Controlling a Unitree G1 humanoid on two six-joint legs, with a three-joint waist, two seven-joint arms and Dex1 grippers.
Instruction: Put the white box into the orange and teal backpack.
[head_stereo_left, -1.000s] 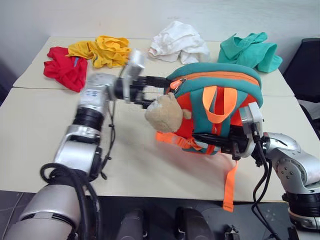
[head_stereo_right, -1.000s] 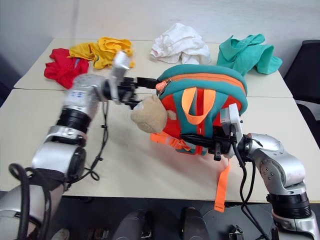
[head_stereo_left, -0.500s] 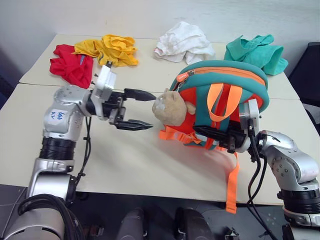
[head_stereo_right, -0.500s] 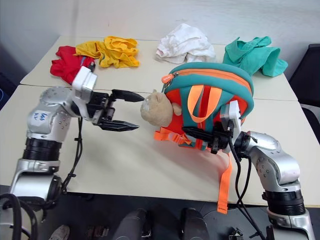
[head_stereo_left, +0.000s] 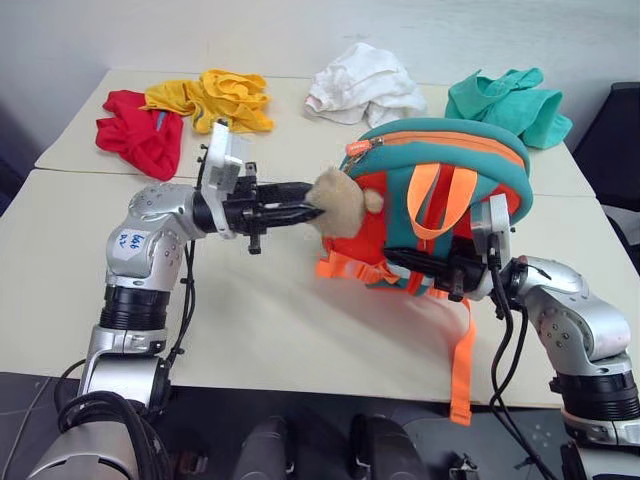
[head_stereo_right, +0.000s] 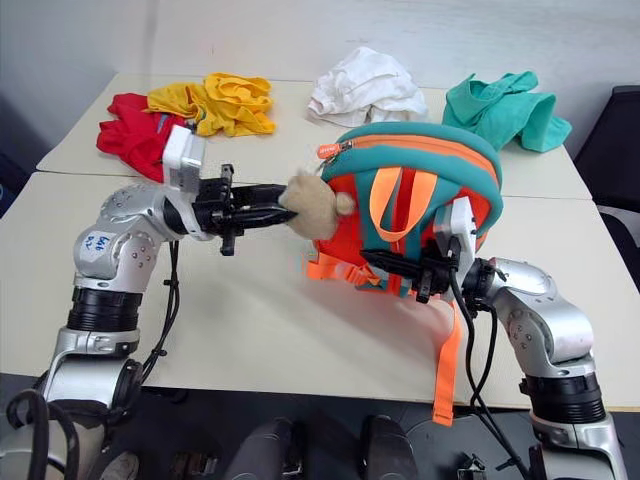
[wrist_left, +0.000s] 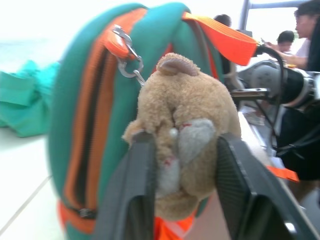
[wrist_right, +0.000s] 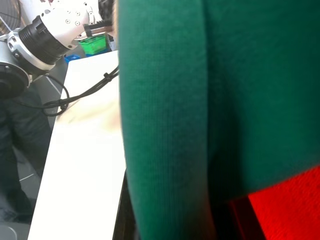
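Now the left hand (head_stereo_left: 300, 212) is pressed on the tan plush head (wrist_left: 182, 135) that hangs from the orange and teal backpack (head_stereo_left: 440, 190). Half a second ago its two black fingers were spread wide and stood just in front of the plush head; now they pinch it from both sides, as the left wrist view shows clearly. The right hand (head_stereo_left: 455, 282) is pressed together on the lower part of the backpack, near the orange straps, and it keeps the bag upright on the surface (head_stereo_left: 280, 320), the same as a second ago.

The backpack stands near the middle of the surface, between the two arms. Its zipper (wrist_left: 127, 50) runs along the top edge and looks mostly closed to me, though I cannot tell this for sure. The white box I do not find among the things on the surface; behind the backpack lie a red cloth (head_stereo_left: 135, 130), a yellow cloth (head_stereo_left: 215, 98), a white cloth heap (head_stereo_left: 362, 85) and a teal cloth heap (head_stereo_left: 508, 100).

With the right hand now on the bag and the left on the plush head, I judge that the robot is steadying the bag in order to pull at the plush head. The box step itself is not yet begun.
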